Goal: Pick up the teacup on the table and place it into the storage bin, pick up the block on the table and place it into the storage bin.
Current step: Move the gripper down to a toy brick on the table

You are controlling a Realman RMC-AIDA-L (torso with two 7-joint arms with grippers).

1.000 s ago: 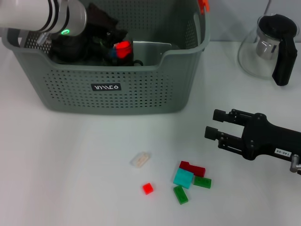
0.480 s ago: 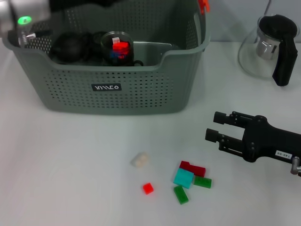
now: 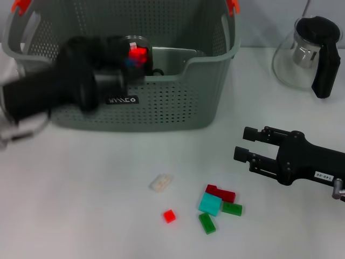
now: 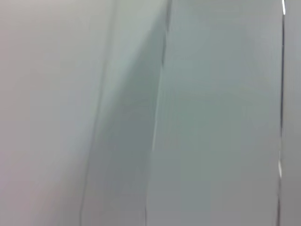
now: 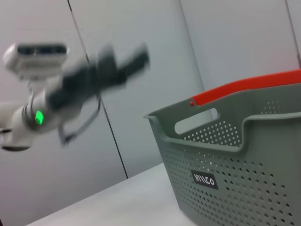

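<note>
The grey perforated storage bin (image 3: 178, 102) stands at the back left, and its orange-tipped handle and label also show in the right wrist view (image 5: 235, 155). Inside it lies a clear teacup (image 3: 131, 44) with something red showing in it. My left gripper (image 3: 116, 75) is a dark blur crossing the bin's front-left wall. It also shows far off and blurred in the right wrist view (image 5: 127, 61). Loose blocks lie on the table: a clear one (image 3: 161, 183), a small red one (image 3: 169, 216) and a cyan one (image 3: 209, 204). My right gripper (image 3: 243, 143) hovers open and empty just right of them.
A glass teapot (image 3: 310, 54) with a black handle stands at the back right. A dark red block (image 3: 220, 192) and two green blocks (image 3: 232, 209) (image 3: 207, 223) sit around the cyan one. The left wrist view shows only a plain grey wall.
My left arm has swung out of the bin and up across its front-left side. The teacup stays inside the bin. The clear block has not moved. The right arm has not moved.
</note>
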